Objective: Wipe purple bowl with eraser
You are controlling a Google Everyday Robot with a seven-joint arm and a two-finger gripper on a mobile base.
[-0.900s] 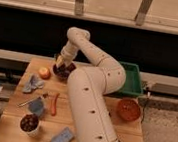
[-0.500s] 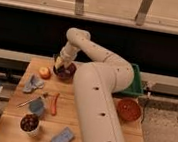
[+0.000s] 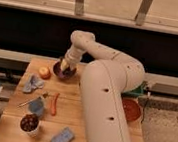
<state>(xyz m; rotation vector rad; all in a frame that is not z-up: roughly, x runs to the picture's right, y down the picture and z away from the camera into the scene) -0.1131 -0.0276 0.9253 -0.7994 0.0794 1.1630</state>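
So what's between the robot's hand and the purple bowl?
Only the eraser, a pale yellowish bit at the tip of the gripper. The gripper hangs right over the purple bowl at the table's back edge, as the camera view shows.

Cream-white arm [image 3: 108,106], smooth and slightly glossy. Built of thick rounded tubes, fattest in the near segment and slimmer toward the far end. Rounded bends at the joints, with a domed cap on the topmost one. A few small dark dots [image 3: 109,118] spaced along the big near segment and by the elbow. Hand [image 3: 65,65] smaller and darker than the rest, down at the purple bowl [image 3: 64,73] near the back of the tabletop [image 3: 75,119].
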